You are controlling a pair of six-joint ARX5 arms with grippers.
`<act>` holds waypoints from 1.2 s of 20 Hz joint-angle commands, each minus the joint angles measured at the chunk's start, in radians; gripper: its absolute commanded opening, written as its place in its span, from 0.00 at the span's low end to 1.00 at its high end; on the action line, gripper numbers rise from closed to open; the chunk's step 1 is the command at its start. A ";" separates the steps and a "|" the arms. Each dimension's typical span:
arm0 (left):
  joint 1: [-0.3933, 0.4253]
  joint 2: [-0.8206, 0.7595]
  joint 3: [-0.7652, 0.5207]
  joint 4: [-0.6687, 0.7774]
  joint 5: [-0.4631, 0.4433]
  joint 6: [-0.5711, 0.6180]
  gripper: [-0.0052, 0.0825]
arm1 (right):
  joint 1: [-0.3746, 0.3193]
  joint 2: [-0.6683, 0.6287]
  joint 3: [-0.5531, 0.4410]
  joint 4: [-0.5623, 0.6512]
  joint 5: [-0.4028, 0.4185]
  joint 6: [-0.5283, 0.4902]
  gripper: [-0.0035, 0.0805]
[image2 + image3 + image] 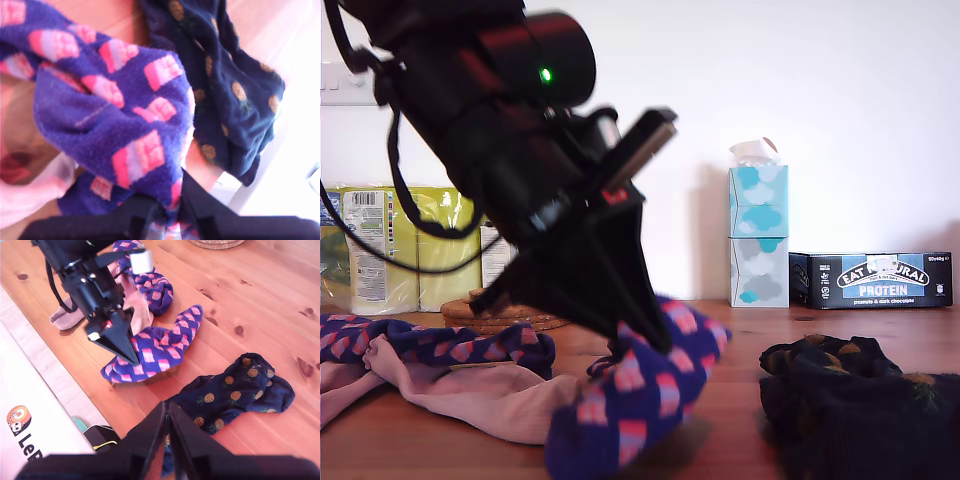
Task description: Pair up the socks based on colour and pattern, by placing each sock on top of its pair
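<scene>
The first gripper (638, 345) pinched a fold of a navy sock with pink patches (640, 395) near the middle of the wooden table (740, 400), its jaws closed on the knit as the first wrist view showed at close range. The sock (155, 347) lay bent in an arc, most of its length on the boards and one hump drawn up at the jaws. Its apparent mate, a second patterned navy sock (440, 340), lay crumpled toward the exterior view's left, draped over a pale pink sock (470, 395). A near-black heap dotted with brownish motifs (235, 392) sat just beside the held sock, toward the exterior view's right; whether it was one sock or two could not be told.

The second gripper (167, 432) hung above the dark heap with its jaws nearly together and nothing seen between them.

The knit looked soft, light and limp: likely to sag, trail and catch on its neighbours rather than slide cleanly. A pinch at a raised fold near mid-length seemed the surest hold, since an end grip would leave the rest dragging.

Tissue boxes (758, 235) and a protein bar carton (872, 280) stood along the wall behind.
</scene>
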 commanded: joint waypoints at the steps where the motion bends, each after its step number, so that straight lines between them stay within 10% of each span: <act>1: 0.000 0.074 -0.004 0.025 0.072 -0.060 0.05 | 0.003 0.000 0.008 0.010 -0.007 -0.002 0.03; 5: 0.000 0.112 -0.004 0.066 0.192 -0.134 0.07 | 0.003 0.006 0.008 0.013 -0.008 -0.002 0.03; 11: 0.048 0.103 0.071 0.022 0.232 -0.129 0.55 | 0.003 0.006 0.008 0.021 -0.034 -0.002 0.03; 24: 0.060 0.100 0.252 -0.372 -0.074 0.246 0.46 | 0.003 0.006 0.008 0.021 -0.033 -0.002 0.03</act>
